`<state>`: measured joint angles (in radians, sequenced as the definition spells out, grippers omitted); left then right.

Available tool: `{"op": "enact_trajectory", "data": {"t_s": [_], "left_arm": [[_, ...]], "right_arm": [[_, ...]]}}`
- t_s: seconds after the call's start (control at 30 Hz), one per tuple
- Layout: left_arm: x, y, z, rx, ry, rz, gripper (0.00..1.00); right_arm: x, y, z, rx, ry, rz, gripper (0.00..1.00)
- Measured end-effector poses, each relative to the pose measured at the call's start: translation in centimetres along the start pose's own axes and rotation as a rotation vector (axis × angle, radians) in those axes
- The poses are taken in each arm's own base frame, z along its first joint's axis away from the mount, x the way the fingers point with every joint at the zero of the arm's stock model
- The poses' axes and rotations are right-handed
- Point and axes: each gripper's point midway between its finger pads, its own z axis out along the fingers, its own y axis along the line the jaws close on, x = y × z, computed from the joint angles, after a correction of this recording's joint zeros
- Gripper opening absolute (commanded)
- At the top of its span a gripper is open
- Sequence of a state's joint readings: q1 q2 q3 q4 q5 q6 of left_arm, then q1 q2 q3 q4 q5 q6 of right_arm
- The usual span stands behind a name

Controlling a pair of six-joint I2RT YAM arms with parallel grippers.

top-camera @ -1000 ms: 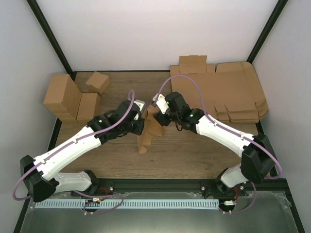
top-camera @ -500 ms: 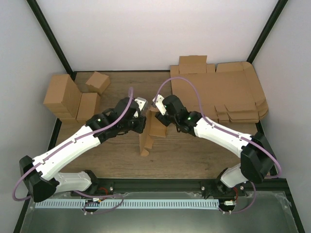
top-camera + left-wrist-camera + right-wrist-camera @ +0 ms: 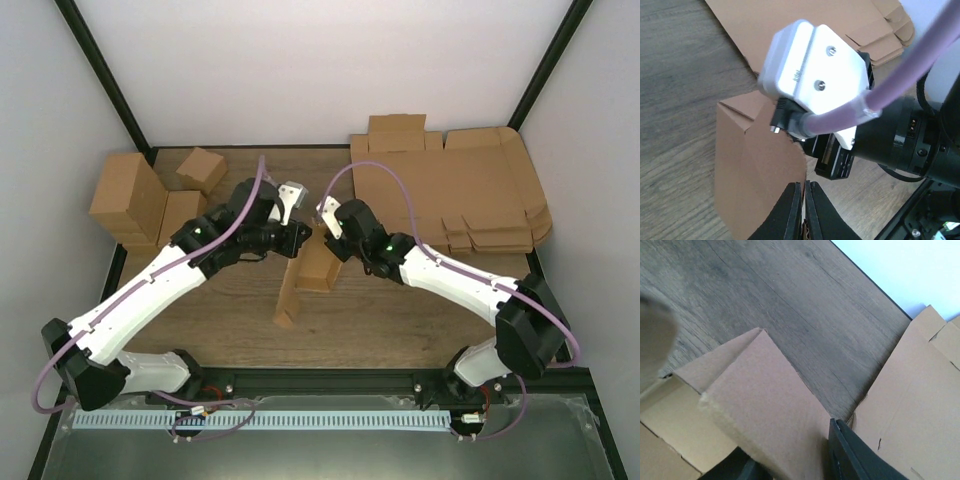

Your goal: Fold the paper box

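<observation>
- The paper box (image 3: pixel 305 270), a long narrow piece of plain brown cardboard, stands tilted in the middle of the tabletop (image 3: pixel 400 315). Its lower end is nearer the arm bases and its upper end is up between the two arms.
- The tabletop is dark wood-grain board. Pale walls close it in on three sides, and black frame bars run along their edges.
- A pile of flat cardboard sheets (image 3: pixel 450 195) lies at the far right corner, and a group of folded boxes (image 3: pixel 140 205) sits at the far left, both well apart from the paper box.
- The left end effector (image 3: pixel 804 200) is closed tight. Its dark fingers meet on the edge of a flap at the upper end of the paper box (image 3: pixel 747 165), and a sliver of brown shows between them.
- The right end effector (image 3: pixel 787 445) is partly open, with one finger on each side of a panel of the paper box (image 3: pixel 755 400). Whether the fingers press on that panel, I cannot tell.
- From above, the left end effector (image 3: pixel 297 238) and the right end effector (image 3: pixel 325 240) sit just beside each other at the top of the box.
</observation>
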<state>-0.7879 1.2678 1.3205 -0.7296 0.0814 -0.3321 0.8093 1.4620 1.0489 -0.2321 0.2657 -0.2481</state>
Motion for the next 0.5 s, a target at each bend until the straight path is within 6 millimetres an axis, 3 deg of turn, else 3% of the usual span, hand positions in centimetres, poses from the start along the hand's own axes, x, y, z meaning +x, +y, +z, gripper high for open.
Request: {"op": "enact_trajectory", "data": {"t_s": [0.1, 0.17, 0.23, 0.33, 0.5], "left_arm": [[-0.3, 0.5, 0.0, 0.034, 0.011, -0.040, 0.10], [-0.7, 0.9, -0.2, 0.050, 0.008, -0.062, 0.32], [-1.5, 1.2, -0.5, 0.069, -0.011, -0.087, 0.62], [-3.1, 0.8, -1.4, 0.107, -0.050, -0.093, 0.88], [-5.7, -0.8, -4.4, 0.163, -0.121, -0.081, 0.97]], "right_arm": [[0.3, 0.0, -0.1, 0.001, 0.002, 0.017, 0.22], [0.5, 0.2, -0.1, -0.008, 0.005, 0.032, 0.20], [0.8, 0.6, -0.1, -0.028, 0.010, 0.043, 0.19], [1.3, 1.3, -0.2, -0.061, 0.023, 0.079, 0.18], [1.8, 2.4, -0.3, -0.118, 0.049, 0.178, 0.18]]}}
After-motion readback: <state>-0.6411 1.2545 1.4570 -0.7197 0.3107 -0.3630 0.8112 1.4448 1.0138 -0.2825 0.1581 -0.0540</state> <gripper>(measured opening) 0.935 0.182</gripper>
